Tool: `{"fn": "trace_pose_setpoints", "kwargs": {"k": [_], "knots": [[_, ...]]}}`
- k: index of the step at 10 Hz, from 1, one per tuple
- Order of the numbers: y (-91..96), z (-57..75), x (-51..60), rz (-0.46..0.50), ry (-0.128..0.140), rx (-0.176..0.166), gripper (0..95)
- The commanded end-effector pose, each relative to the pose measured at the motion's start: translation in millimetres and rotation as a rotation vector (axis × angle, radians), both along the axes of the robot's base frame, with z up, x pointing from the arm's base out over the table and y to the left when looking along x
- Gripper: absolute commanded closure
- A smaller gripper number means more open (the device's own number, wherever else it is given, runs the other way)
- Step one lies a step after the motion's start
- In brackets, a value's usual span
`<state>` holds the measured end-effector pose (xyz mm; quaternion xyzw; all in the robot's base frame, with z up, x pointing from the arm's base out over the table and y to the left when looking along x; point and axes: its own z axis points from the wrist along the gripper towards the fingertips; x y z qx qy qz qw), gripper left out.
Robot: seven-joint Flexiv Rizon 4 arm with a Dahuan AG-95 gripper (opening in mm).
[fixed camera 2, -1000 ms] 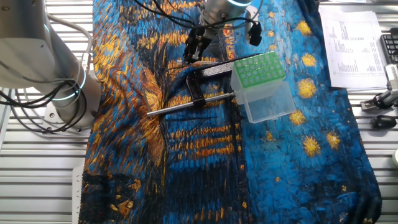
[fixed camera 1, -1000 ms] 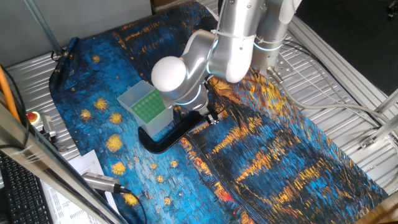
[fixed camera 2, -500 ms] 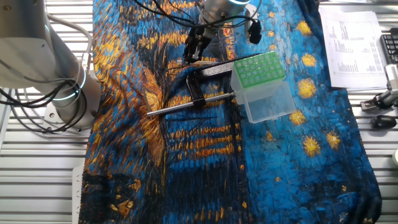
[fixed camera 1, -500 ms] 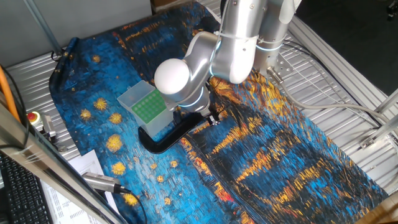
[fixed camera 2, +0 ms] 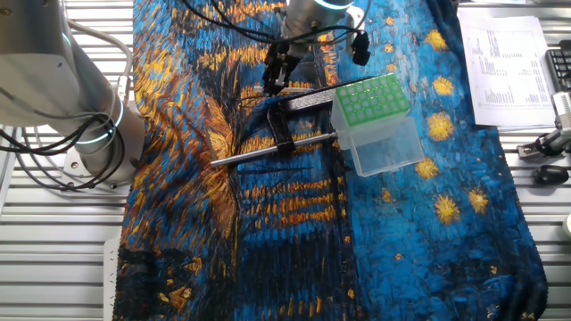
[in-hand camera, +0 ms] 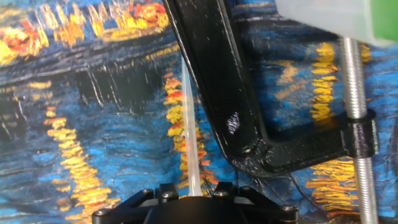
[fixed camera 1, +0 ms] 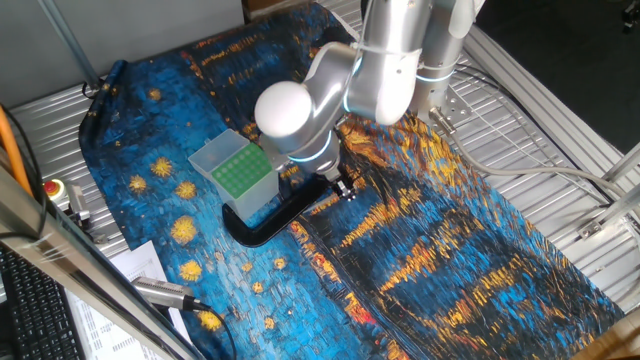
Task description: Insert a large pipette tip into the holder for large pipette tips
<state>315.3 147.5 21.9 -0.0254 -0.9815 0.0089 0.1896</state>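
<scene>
The large pipette tip (in-hand camera: pixel 189 124) is a slender whitish translucent piece that sticks out from between my gripper's (in-hand camera: pixel 194 190) jaws in the hand view. It points along the left side of the black clamp's arm. The gripper is shut on it. In the other fixed view the gripper (fixed camera 2: pixel 272 80) hangs just left of the holder (fixed camera 2: pixel 375 120), a translucent box with a green hole grid. The same holder (fixed camera 1: pixel 236 172) shows left of the arm in one fixed view. In the hand view its corner (in-hand camera: pixel 336 15) shows at the top right. The tip is hard to make out in either fixed view.
A black C-shaped clamp (fixed camera 2: pixel 284 120) with a long metal rod (fixed camera 2: pixel 268 150) lies on the blue and orange patterned cloth (fixed camera 2: pixel 294 232), against the holder's left side. Papers (fixed camera 2: pixel 504 62) and small tools lie off the cloth at the right edge.
The arm has shifted a little up and away from the holder across the three moments. The holder and the clamp stay where they were.
</scene>
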Motion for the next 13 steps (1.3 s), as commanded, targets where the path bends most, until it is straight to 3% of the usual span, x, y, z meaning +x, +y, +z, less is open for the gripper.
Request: {"fn": "trace_pose_setpoints", "kwargs": {"k": [1,2,3,13], "knots": [[0.5,-2.7,1.8,0.002,0.0,-0.016,57.0],[0.5,-2.7,1.8,0.0,0.01,-0.021,57.0],[0.5,-2.7,1.8,0.002,0.009,-0.02,76.0],[-4.0,-6.3,3.9,0.027,0.007,-0.011,76.0]]}}
